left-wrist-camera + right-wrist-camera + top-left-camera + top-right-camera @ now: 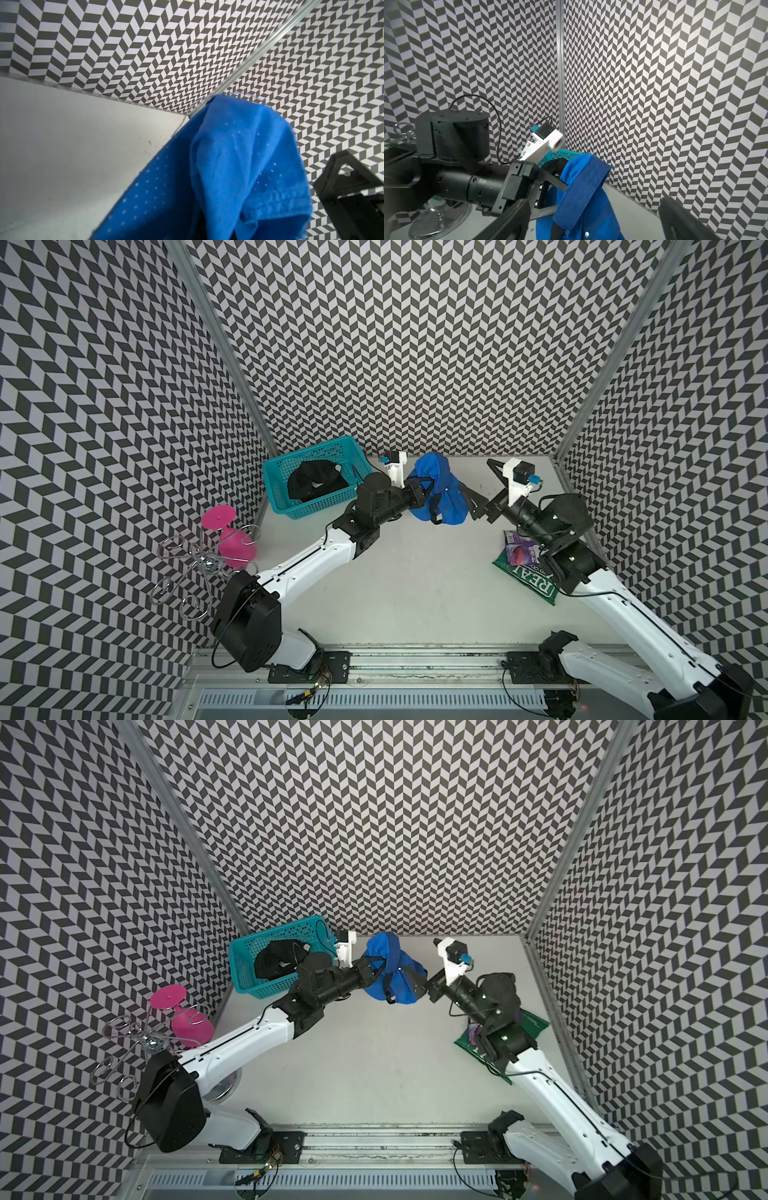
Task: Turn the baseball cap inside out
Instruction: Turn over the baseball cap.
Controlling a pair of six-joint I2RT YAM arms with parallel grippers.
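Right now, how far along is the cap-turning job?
Done: the blue cap is held up, pinched by the shut left gripper. In hand: the right gripper stands open beside it. Left: turning the crown through; whether it is partly turned, I cannot tell.

Basket [316, 506]: held a black cap [309, 485].
Blue cap [440, 467]: beside basket, pinched by left gripper [429, 492].
Right gripper [482, 489]: jaws apart, farther from basket.
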